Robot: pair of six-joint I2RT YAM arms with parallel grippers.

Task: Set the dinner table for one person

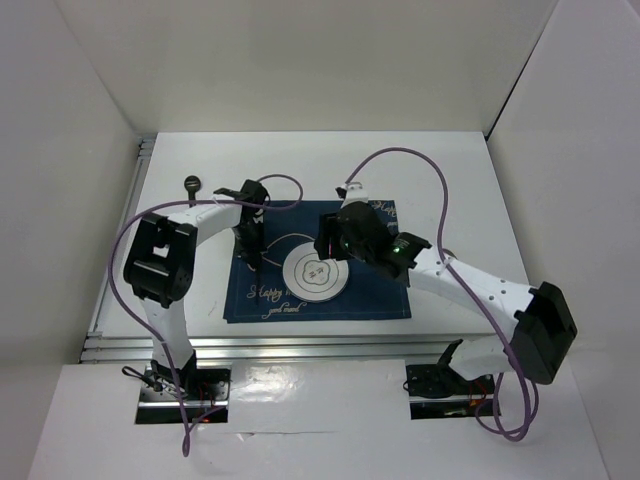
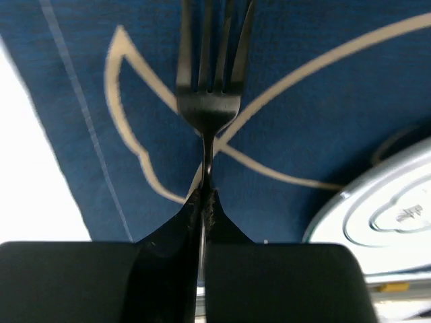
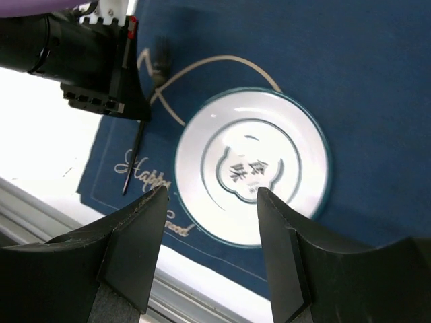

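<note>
On the white dinner table (image 1: 440, 180) lies a navy fish-print placemat (image 1: 380, 295), and a white plate (image 1: 318, 272) with a teal rim sits at its middle. My left gripper (image 2: 207, 195) is shut on the neck of a black fork (image 2: 209, 101), which it holds just over the placemat's left part, left of the plate (image 2: 384, 208). My right gripper (image 3: 212, 194) hovers open above the plate (image 3: 252, 168) with nothing between its fingers. The right wrist view also shows the fork's handle (image 3: 133, 158) sticking out below the left gripper.
A black spoon (image 1: 192, 183) lies on the table at the far left, beyond the placemat. A silver aluminium rail (image 1: 300, 347) runs along the near edge. White walls enclose the table on three sides. Purple cables loop over both arms.
</note>
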